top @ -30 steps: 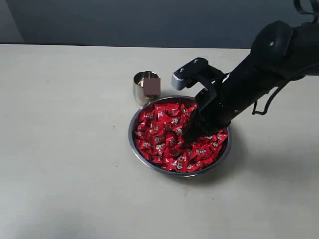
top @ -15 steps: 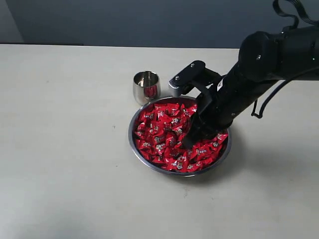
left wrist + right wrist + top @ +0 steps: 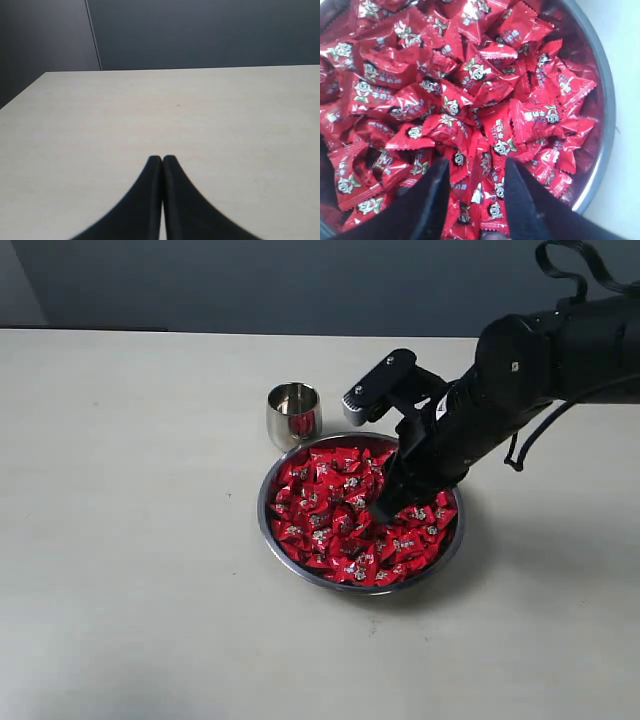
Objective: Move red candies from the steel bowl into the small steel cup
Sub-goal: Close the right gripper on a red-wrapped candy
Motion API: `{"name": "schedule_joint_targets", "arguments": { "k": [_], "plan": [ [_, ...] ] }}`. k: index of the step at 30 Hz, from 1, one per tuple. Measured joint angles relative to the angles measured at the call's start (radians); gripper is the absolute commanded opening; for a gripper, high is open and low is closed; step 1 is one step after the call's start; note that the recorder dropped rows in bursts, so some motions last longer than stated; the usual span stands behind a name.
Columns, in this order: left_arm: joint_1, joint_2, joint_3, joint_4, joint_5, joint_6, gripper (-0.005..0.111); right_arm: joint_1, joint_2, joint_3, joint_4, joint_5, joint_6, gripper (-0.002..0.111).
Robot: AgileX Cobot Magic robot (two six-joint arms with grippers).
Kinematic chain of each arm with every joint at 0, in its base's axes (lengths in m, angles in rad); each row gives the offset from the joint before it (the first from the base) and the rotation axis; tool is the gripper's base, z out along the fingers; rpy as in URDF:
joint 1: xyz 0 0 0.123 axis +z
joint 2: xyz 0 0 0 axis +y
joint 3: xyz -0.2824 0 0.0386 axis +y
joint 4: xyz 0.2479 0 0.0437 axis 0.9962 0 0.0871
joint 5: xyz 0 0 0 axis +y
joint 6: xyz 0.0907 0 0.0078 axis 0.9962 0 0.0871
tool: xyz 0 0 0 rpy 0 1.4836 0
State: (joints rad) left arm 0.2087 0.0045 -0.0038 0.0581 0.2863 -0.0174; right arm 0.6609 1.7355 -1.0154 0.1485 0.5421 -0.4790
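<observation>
A pale table runs back to a dark blue-grey wall. On it I count one bowl and one cup. The cup stands upright just beside the bowl's far rim, on the left-hand side in the exterior view.

The bowl is heaped with candies, far too many and too overlapped for an exact count; several dozen show on top alone. They fill it almost from rim to rim. Red shows on the cup's mirror side facing the bowl, and I cannot tell whether any candy is inside.

My right gripper reaches down toward the right half of the bowl. Its two fingers are spread apart, tips just above the wrappers. A few candies lie below the gap between them, none clamped.

My left gripper appears only in its own wrist view. Its two fingers are pressed together tip to tip, with nothing between them, over bare table.
</observation>
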Motion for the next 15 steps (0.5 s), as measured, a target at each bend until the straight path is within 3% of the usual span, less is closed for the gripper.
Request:
{"name": "schedule_joint_targets", "arguments": {
  "k": [15],
  "plan": [
    [0.0, 0.0, 0.0, 0.0, 0.0, 0.0, 0.0, 0.008, 0.102, 0.0, 0.0, -0.062, 0.002, 0.037]
  ]
}}
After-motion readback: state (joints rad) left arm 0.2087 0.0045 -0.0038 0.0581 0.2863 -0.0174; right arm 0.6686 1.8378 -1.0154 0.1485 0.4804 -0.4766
